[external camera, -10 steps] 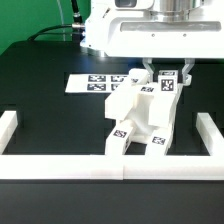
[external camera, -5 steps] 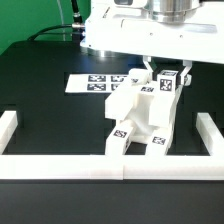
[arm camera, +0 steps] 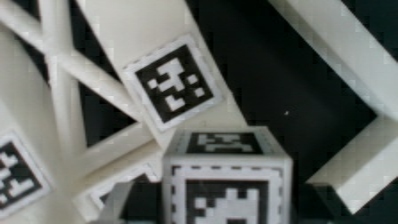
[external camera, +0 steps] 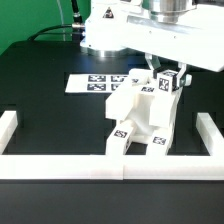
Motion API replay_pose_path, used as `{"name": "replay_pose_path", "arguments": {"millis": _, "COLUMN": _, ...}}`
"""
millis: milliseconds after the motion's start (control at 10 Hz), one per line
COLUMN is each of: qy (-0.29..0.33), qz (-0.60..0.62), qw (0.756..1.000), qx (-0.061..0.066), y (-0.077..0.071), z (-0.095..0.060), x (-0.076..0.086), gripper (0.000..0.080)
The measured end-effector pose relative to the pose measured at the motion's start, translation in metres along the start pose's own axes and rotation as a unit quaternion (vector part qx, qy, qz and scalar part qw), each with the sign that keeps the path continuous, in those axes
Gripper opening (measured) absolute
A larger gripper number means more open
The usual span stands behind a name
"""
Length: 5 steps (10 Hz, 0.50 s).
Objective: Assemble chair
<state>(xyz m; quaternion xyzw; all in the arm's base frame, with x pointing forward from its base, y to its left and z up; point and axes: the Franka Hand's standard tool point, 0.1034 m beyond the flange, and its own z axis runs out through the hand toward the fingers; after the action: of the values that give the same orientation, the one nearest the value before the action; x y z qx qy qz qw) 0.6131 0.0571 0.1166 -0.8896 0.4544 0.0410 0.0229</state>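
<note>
The black table (external camera: 40,95) is edged by white rails (external camera: 60,166). The part-built chair (external camera: 135,118) stands mid-table, just in front of the marker board (external camera: 80,84). Above the chair's top, toward the exterior view's right, the gripper (external camera: 169,80) has its jaws clenched on a tagged block (external camera: 166,88).

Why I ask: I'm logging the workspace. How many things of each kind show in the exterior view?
chair, partly assembled: 1
marker board: 1
border rails, counted by side: 3
gripper, shut on the chair's top tagged block: 1
Total: 6
</note>
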Motion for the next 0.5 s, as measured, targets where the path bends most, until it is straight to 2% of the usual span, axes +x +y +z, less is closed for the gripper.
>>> {"name": "replay_pose_path", "arguments": {"millis": 500, "qy": -0.002, "qz": 0.166, "qw": 0.986, "qx": 0.001, "y": -0.0007, "z": 0.0003, "x": -0.0011, "gripper": 0.0288}}
